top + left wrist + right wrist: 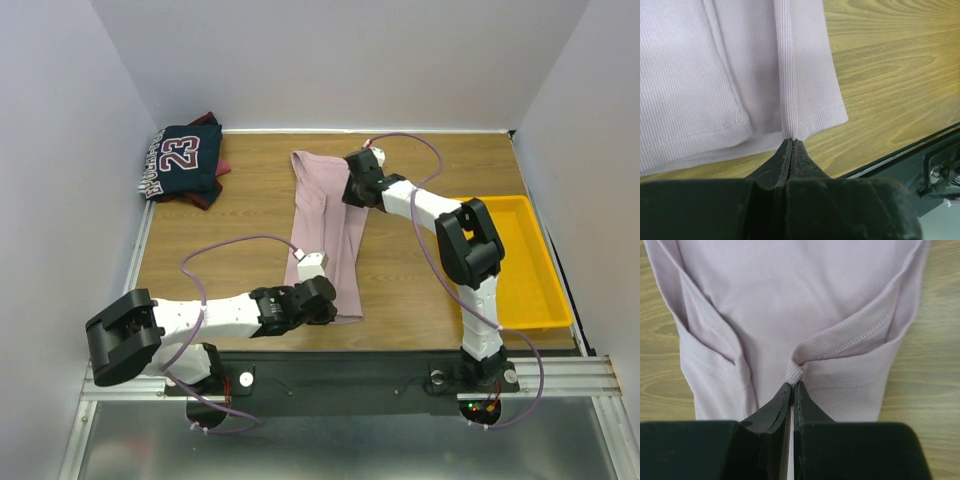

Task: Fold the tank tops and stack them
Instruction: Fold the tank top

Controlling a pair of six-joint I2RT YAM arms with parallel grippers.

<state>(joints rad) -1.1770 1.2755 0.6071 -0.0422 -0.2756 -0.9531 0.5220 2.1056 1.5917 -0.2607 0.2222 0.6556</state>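
The dusty pink tank top (325,225) lies as a long folded strip down the middle of the wooden table. My left gripper (328,298) is shut on its near hem; in the left wrist view the fingertips (791,144) pinch the hem of the pink cloth (740,75). My right gripper (352,186) is shut on the far end; in the right wrist view the tips (793,386) pinch a bunched ribbed edge of the pink top (790,300). The navy "23" tank top (182,160) lies at the far left corner on top of the maroon one (218,180).
A yellow plastic tray (515,262) sits at the right side of the table. White walls close in the left, back and right. A black rail (350,375) runs along the near table edge.
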